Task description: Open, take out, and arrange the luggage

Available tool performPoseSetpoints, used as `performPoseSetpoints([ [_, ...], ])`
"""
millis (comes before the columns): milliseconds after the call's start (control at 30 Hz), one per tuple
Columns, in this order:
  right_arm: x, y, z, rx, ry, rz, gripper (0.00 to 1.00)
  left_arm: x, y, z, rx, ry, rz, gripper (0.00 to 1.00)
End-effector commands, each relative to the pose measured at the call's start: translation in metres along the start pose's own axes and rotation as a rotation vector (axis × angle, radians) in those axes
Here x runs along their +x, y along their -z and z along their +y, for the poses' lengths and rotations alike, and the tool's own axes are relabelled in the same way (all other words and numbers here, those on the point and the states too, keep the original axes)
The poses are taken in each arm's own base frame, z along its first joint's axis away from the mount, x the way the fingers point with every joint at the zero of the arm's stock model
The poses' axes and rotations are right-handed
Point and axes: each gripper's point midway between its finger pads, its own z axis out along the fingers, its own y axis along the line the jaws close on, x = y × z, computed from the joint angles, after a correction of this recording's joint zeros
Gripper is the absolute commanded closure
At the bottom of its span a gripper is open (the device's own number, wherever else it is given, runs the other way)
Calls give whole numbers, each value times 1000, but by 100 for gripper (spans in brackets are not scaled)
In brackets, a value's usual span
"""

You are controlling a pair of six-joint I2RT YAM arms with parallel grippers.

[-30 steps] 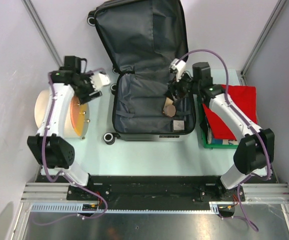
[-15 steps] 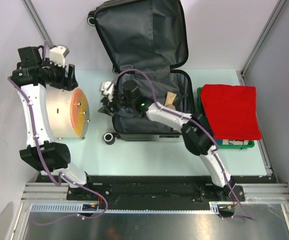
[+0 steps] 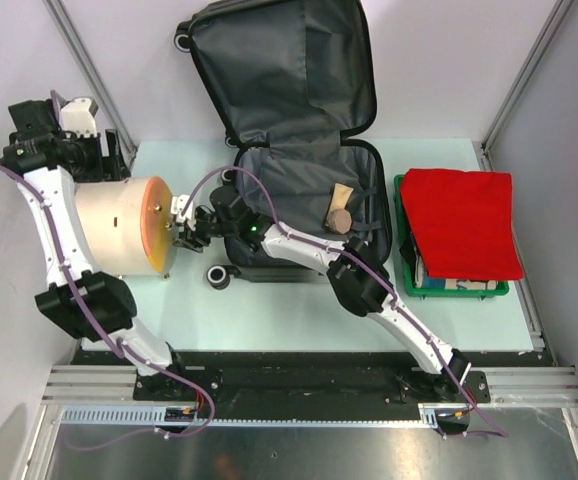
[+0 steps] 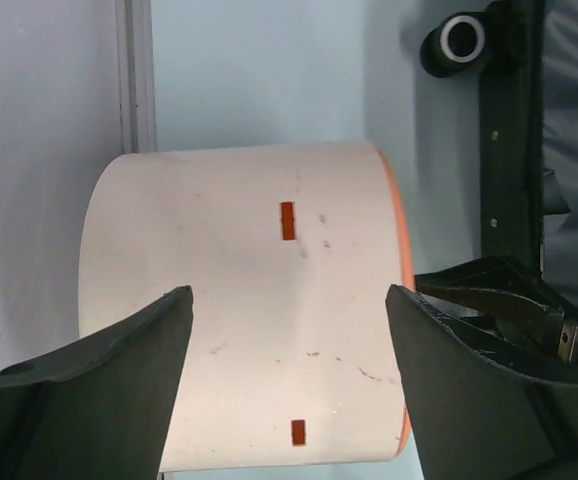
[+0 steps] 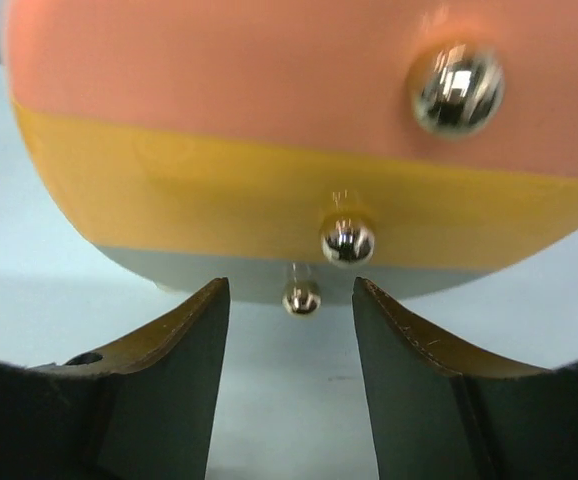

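step in hand: the luggage (image 3: 294,185) is already open. its base lies flat at the middle of the worktop (image 3: 299,310) and its lid stands against the back wall. one small wooden piece (image 3: 341,215) is left on the grey lining. both arms attend to the beige cylinder (image 3: 114,225), which lies on its side just left of the luggage. this reads as the arranging stage, not unpacking.

left tool (image 4: 289,300): spread wide, held over the cylinder's barrel with a finger to each side. no contact can be confirmed.

right tool (image 5: 289,290): spread, holding nothing. it faces the orange face (image 5: 269,80) low down, with a small metal stud (image 5: 301,298) in the gap between its fingers, apparently untouched.

next move, as judged: either the left tool comes down square across the barrel, or the right tool presses together on the stud. a round body on its side may roll, so one tool should steady it while the other acts.

edges and room:
- the cylinder's closed end lies near the left wall and the frame post there, so there is little room to shift it leftward.
- the right arm reaches over the luggage's near rim, close to a black wheel (image 3: 219,277); pulling back low risks snagging.
- the green bin (image 3: 454,290) under a red cloth (image 3: 464,220) fills the right side.
- bare worktop shows along the near side, between the luggage and the arm bases.
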Motion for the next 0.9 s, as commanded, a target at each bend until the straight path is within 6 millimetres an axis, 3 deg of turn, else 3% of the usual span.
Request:
performPoseSetpoints([
  [0, 10, 1, -14, 31, 60, 38, 41, -2, -7, 21, -68, 104, 1, 16],
  [167, 37, 4, -10, -3, 50, 75, 36, 11, -22, 38, -45, 180, 35, 9],
  [367, 49, 0, -12, -7, 44, 65, 32, 28, -36, 58, -18, 227, 71, 6],
  [567, 58, -9, -8, -28, 36, 60, 33, 60, -52, 36, 82, 201, 149, 11],
  [800, 68, -14, -4, -38, 31, 51, 37, 88, -54, 15, 135, 185, 205, 13],
  [867, 61, -18, -7, -23, 40, 24, 39, 95, -55, 10, 150, 190, 219, 14],
])
